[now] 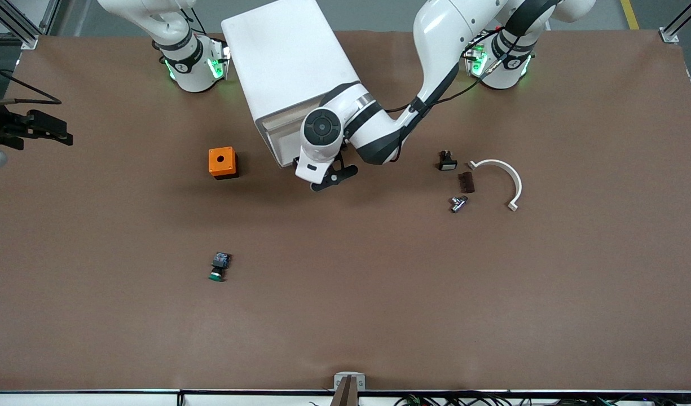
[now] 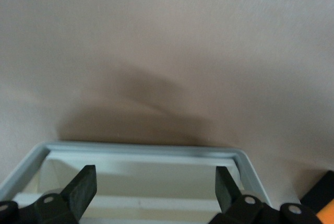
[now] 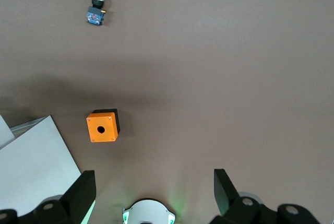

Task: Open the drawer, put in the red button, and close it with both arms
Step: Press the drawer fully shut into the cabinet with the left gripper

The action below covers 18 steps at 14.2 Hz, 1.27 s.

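The white cabinet (image 1: 289, 67) stands between the two arm bases. Its top drawer (image 2: 141, 148) shows in the left wrist view as a white rim around a pale inside, and nothing shows in the part I see. My left gripper (image 1: 329, 177) is at the cabinet's front, and in its own view (image 2: 155, 190) it is open and empty over the drawer's rim. My right gripper (image 1: 52, 129) waits high up at the right arm's end of the table. In its own view (image 3: 154, 192) it is open and empty. The red button is out of view.
An orange box with a hole (image 1: 222, 162) sits beside the cabinet's front. A green-capped button (image 1: 218, 267) lies nearer the camera. Toward the left arm's end lie a small black part (image 1: 447, 162), a brown piece (image 1: 466, 181), a metal fitting (image 1: 458, 203) and a white curved strip (image 1: 506, 175).
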{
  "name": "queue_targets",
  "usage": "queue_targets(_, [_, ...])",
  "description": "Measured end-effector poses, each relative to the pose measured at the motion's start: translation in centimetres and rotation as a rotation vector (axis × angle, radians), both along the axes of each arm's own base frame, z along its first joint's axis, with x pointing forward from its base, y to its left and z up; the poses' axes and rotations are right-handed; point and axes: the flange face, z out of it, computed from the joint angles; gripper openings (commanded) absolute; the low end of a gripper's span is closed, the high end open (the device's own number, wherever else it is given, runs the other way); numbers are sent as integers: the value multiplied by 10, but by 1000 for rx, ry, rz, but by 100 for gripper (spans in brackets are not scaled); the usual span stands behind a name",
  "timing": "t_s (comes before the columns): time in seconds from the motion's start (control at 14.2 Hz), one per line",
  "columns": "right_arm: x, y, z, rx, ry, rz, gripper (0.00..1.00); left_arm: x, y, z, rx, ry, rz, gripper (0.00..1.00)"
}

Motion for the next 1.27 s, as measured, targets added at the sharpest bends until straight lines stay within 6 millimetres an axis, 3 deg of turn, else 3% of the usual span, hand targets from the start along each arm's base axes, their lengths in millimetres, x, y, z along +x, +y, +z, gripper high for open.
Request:
queue_targets(0.28, [0, -7, 14, -5, -32, -12, 100, -11, -3, -6, -37, 105, 61, 100])
queue_targets(0.85, [4, -4, 22, 34, -81, -67, 100, -25, -2, -21, -78, 274, 163, 100])
queue_targets(1.27, [-27, -13, 36, 42, -106, -87, 100, -22, 2, -24, -83, 297, 184, 100])
